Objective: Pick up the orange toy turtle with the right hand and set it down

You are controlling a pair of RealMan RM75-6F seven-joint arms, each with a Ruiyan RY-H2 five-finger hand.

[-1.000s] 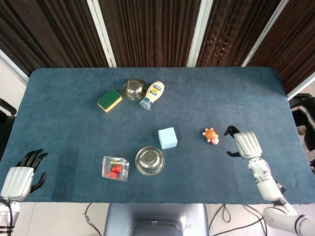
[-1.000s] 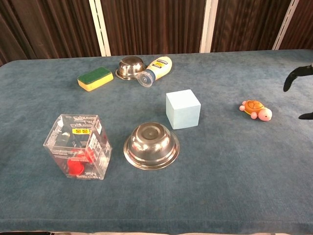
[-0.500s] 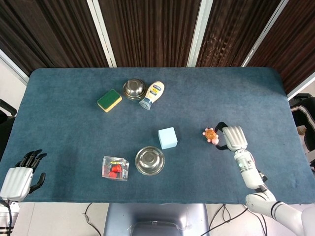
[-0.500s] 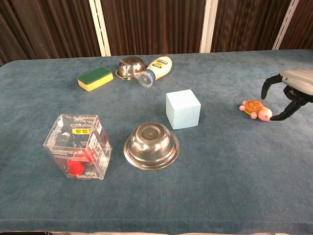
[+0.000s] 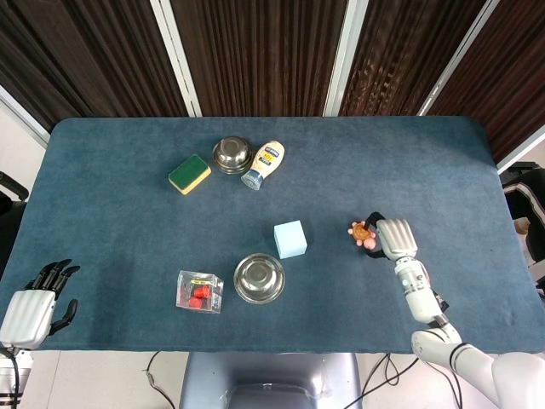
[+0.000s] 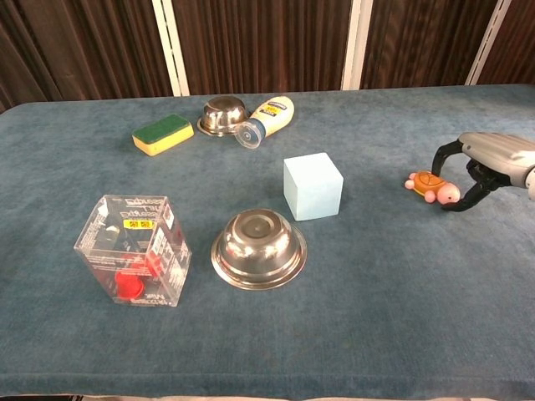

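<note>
The orange toy turtle (image 5: pixel 361 231) (image 6: pixel 429 184) lies on the blue table at the right, its pink head toward the front. My right hand (image 5: pixel 393 239) (image 6: pixel 489 154) hangs just right of it and arches over it. One black finger comes down behind the shell and the thumb in front of the head, so the turtle sits between them on the cloth. Whether they touch it is unclear. My left hand (image 5: pixel 34 307) hovers over the table's front left corner, fingers apart, holding nothing.
A light blue cube (image 5: pixel 290 239) stands left of the turtle. An upturned steel bowl (image 5: pixel 259 278) and a clear box with red parts (image 5: pixel 200 291) sit nearer the front. At the back lie a sponge (image 5: pixel 189 174), another bowl (image 5: pixel 231 155) and a mayonnaise bottle (image 5: pixel 263 164).
My right hand has moved left from the table's right side and come down around the turtle. The turtle has shifted slightly left. The left hand has stayed still.
</note>
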